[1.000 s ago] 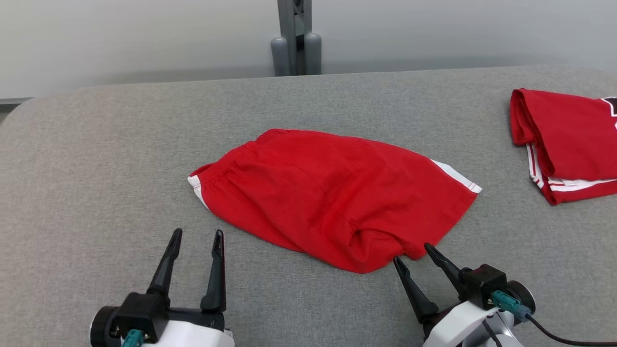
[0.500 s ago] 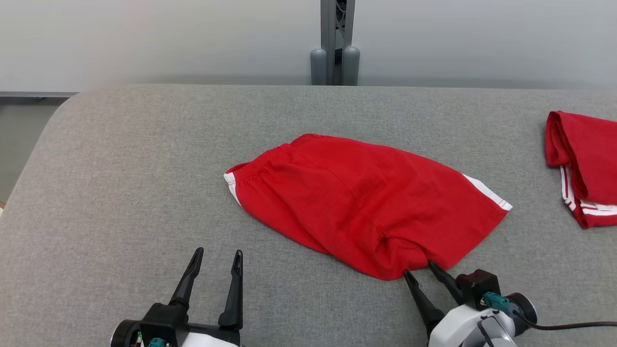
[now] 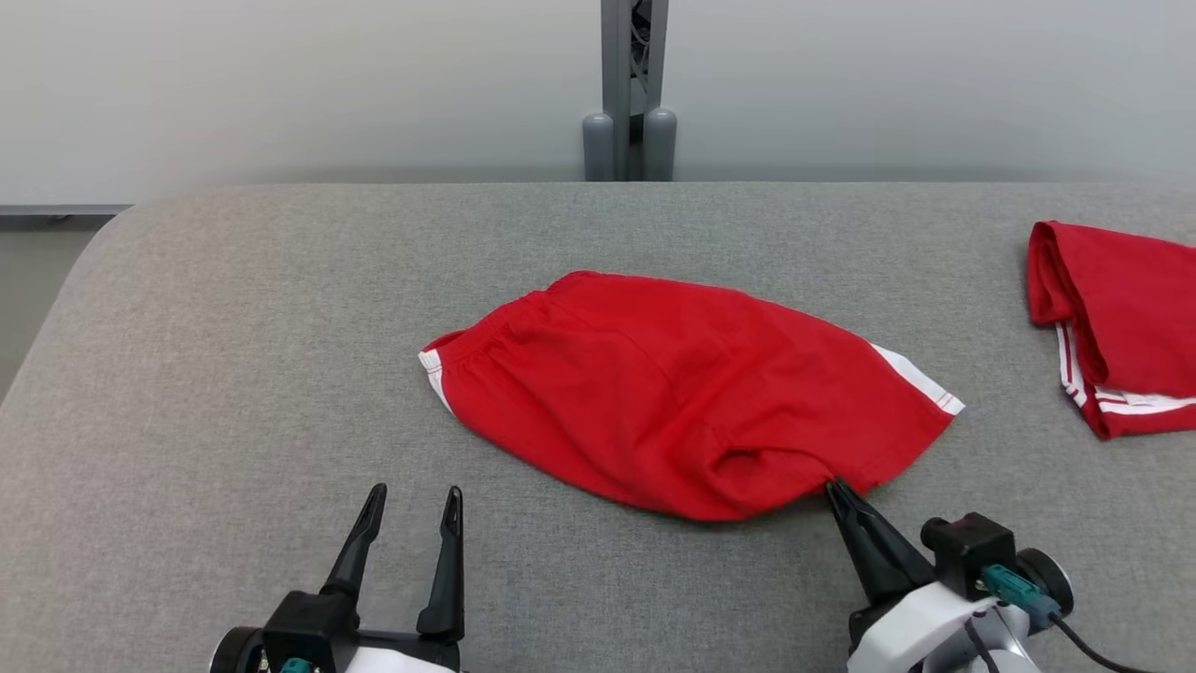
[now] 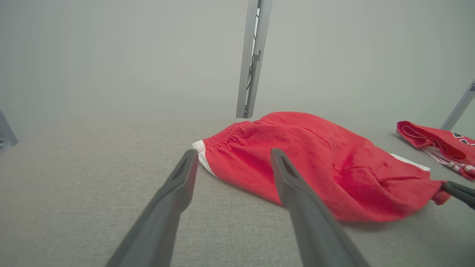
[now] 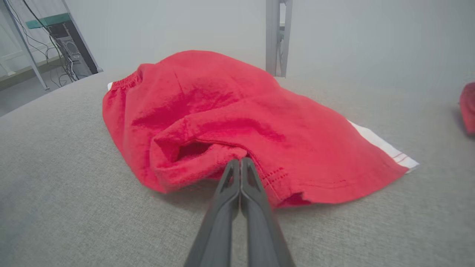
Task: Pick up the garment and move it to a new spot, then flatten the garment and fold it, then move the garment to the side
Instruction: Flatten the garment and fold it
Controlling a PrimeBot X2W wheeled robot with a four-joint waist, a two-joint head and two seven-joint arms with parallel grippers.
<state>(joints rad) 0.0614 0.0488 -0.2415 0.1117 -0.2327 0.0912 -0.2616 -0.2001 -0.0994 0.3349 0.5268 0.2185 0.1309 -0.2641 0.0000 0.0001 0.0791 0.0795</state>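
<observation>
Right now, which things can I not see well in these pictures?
- Second red garment: cut off by the head view's right edge.
- Red shorts: underside hidden against the table.
- Right end effector: how much hem its closed tips pinch is hidden by the fold, right wrist view.
- Left end effector: open; its wrist is cut off by the head view's bottom edge.

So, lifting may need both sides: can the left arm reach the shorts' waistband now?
Likely yes: the left gripper has its jaws open, and only bare grey table lies between it and the waistband of the shorts.
</observation>
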